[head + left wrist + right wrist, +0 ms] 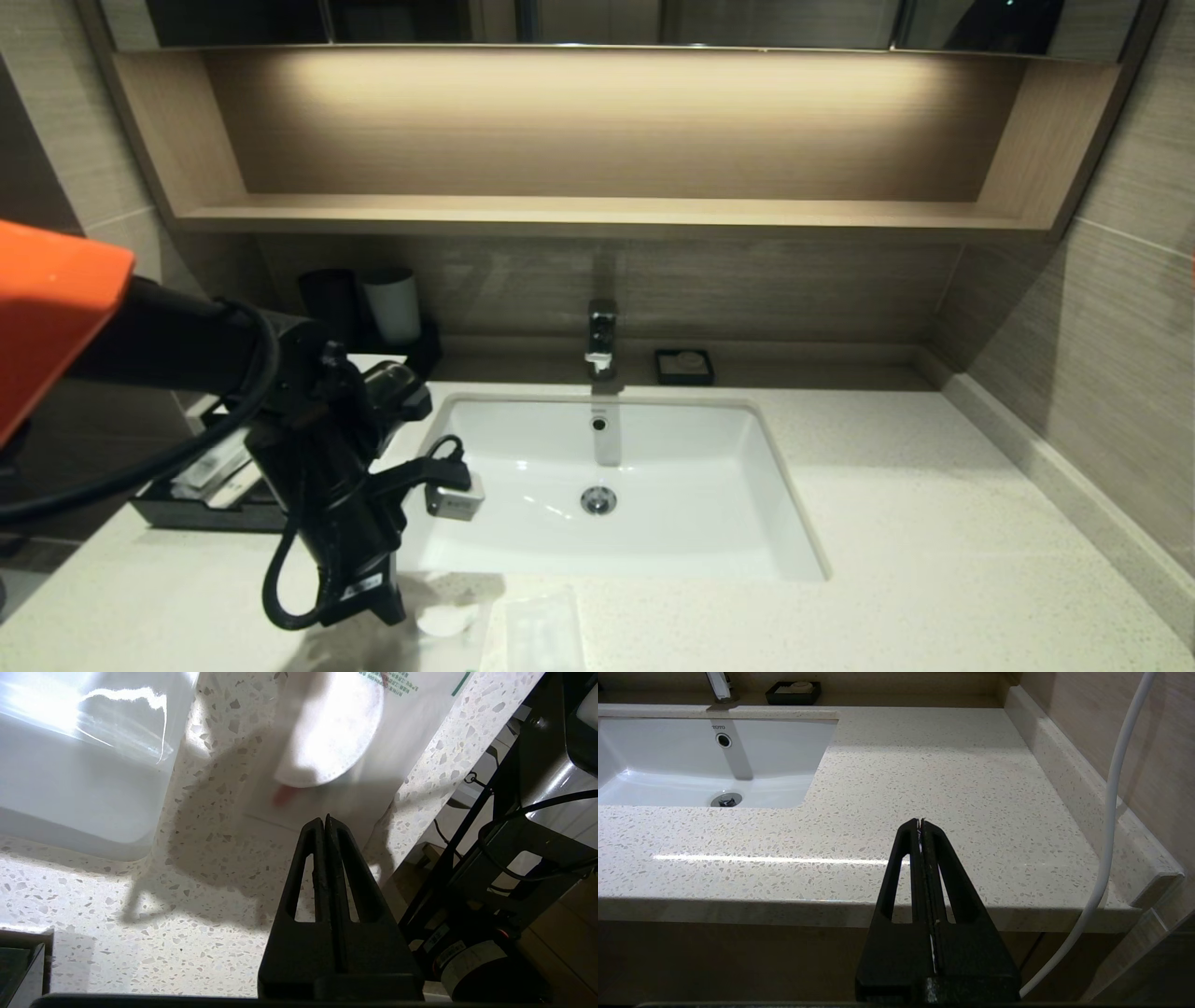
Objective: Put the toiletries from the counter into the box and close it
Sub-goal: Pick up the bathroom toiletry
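On the counter (887, 523), near its front edge, lies a squarish clear packet with a white round disc (446, 618) (334, 732). A long clear packet (543, 635) lies just to its right. My left gripper (387, 607) (324, 819) points down with its fingers pressed together, the tips at the near edge of the disc packet. I cannot tell whether they pinch the plastic. The black box (177, 509) (18, 970) stands at the far left with its drawer pulled out and a wrapped packet (219, 467) in it. My right gripper (921, 822) is shut and empty before the counter's front right edge.
The white sink basin (709, 485) (70, 788) sits mid-counter with the faucet (602, 341) behind it. A small black dish (684, 366) stands at the back wall, and a black cup (327, 299) and a white cup (392, 303) at the back left. A white cable (1108, 812) hangs at the right.
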Tool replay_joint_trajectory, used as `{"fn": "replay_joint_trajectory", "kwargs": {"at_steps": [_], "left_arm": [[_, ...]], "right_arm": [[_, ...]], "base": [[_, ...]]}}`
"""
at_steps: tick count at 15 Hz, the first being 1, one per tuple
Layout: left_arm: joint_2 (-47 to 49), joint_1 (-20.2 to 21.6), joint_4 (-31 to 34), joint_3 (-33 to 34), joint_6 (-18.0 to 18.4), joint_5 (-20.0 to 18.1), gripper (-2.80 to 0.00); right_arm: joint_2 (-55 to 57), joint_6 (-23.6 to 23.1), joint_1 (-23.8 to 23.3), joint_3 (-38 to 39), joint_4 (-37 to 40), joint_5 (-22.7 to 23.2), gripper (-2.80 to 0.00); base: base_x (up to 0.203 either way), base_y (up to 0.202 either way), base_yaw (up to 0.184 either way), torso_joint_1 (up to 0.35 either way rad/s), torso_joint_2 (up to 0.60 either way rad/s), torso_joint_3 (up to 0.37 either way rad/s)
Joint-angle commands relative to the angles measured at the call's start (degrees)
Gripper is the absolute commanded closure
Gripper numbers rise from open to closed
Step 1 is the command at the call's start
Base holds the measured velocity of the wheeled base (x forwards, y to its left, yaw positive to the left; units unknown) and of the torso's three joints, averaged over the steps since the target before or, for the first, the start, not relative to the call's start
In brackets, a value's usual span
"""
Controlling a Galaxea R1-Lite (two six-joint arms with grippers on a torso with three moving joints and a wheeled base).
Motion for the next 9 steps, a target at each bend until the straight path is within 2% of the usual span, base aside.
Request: {"fn": "replay_joint_trajectory", "kwargs": {"at_steps": [1,6,7,8,9], "left_arm": [[0.0,-0.1,0.3,0.2,0.4,0.0,0.0],[-0.2,-0.5,0.4,0.3,0.6,0.0,0.0],[-0.3,-0.5,0.4,0.5,1.8,-0.1,0.0],[-0.3,-0.5,0.4,0.6,2.8,-0.1,-1.16],[-0.3,-0.5,0.3,0.8,3.1,-0.1,-2.8]], "right_arm": [[0.0,0.0,0.0,0.1,0.0,0.0,0.0],[-0.1,0.0,0.0,0.1,0.0,0.0,0.0],[-0.1,-0.1,0.0,0.1,0.0,0.0,0.0],[-0.1,0.0,0.0,0.1,0.0,0.0,0.0],[-0.1,0.0,0.0,0.1,0.0,0.0,0.0]], "base": [[0.0,0.0,0.0,0.0,0.0,0.0],[0.0,0.0,0.0,0.0,0.0,0.0],[0.0,0.0,0.0,0.0,0.0,0.0],[0.0,0.0,0.0,0.0,0.0,0.0],[0.0,0.0,0.0,0.0,0.0,0.0]]}}
